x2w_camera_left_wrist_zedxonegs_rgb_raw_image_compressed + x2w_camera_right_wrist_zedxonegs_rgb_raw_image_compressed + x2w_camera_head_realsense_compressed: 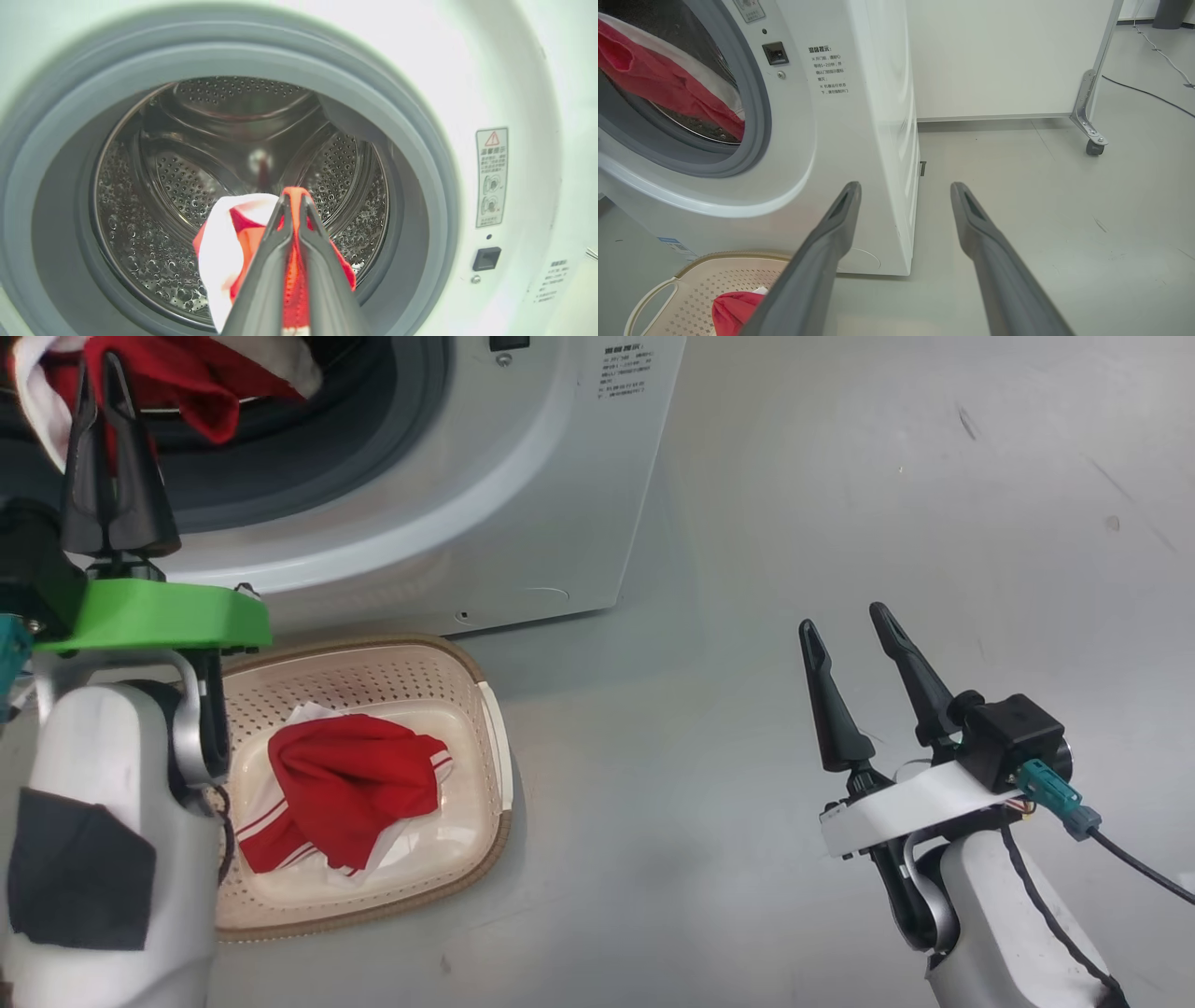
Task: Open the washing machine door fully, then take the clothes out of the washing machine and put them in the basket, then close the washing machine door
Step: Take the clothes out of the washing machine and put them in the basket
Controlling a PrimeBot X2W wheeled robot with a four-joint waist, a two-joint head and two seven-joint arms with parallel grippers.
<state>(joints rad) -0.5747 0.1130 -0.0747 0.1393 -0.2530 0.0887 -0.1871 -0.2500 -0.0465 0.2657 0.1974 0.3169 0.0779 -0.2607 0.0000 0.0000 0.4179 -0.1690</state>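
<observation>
Head view: wide floor (840, 476) right of basket (497, 747)

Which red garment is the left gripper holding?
The garment at the washer mouth: the left gripper is shut on its red and white fabric. The other garment lies loose in the basket, untouched.
</observation>
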